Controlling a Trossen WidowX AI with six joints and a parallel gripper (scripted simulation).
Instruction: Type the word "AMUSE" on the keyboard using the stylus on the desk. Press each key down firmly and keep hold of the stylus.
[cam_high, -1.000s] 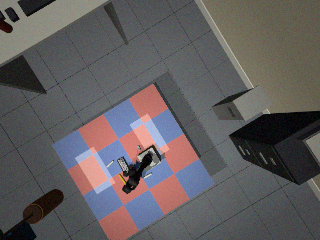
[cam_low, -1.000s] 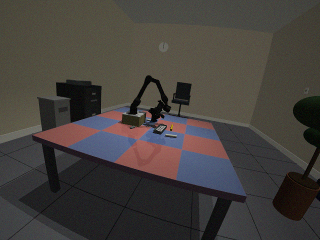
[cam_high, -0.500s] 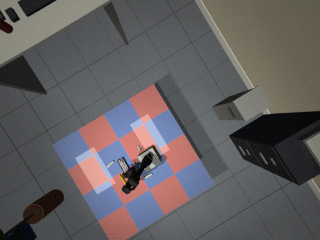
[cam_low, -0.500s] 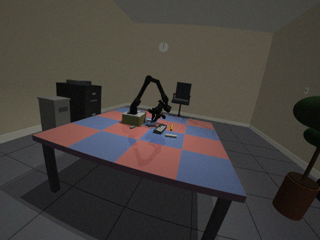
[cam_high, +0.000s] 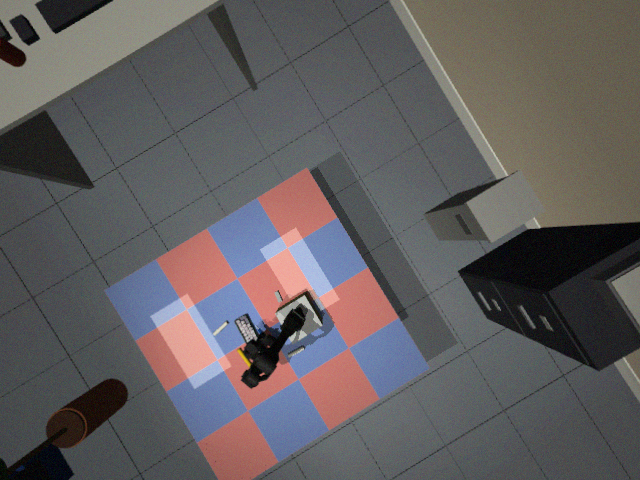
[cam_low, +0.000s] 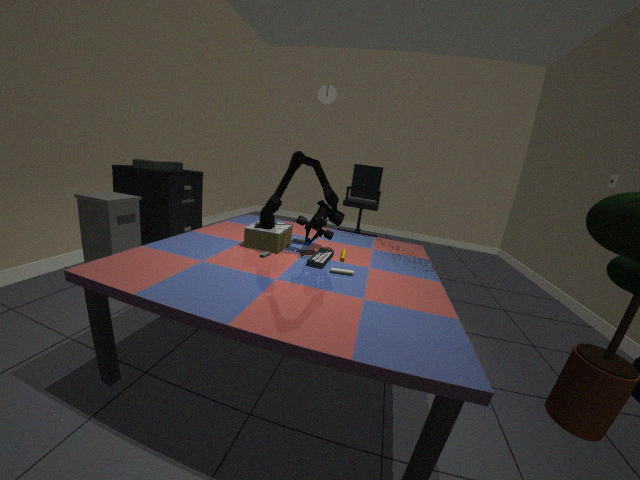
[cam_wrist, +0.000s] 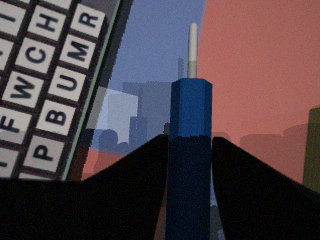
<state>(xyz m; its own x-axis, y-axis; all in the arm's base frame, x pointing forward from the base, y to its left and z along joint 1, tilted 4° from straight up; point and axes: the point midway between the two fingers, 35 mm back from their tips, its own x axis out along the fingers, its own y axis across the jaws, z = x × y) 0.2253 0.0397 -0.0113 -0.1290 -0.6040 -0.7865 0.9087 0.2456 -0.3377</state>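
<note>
The room is dim and evenly murky, walls fading to brown. Pale patches of glare lie on the checkered table (cam_high: 155, 294) either side of the arm, and the glossy top mirrors the arm faintly. A soft shadow spreads on the floor under the table. Everything looks coarse and pixelated; close keyboard (cam_wrist: 45, 90) letters stay readable.

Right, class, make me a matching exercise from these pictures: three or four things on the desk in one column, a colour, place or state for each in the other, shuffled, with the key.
Column 1
1. stylus
2. keyboard
3. yellow block
4. tan box

Column 2
A. under the arm's base
B. clamped in the end effector, blue body, pale tip
C. lying on the desk beside the keyboard
D. black, with pale lettered keys

Pairs: 1-B, 2-D, 3-C, 4-A
</note>
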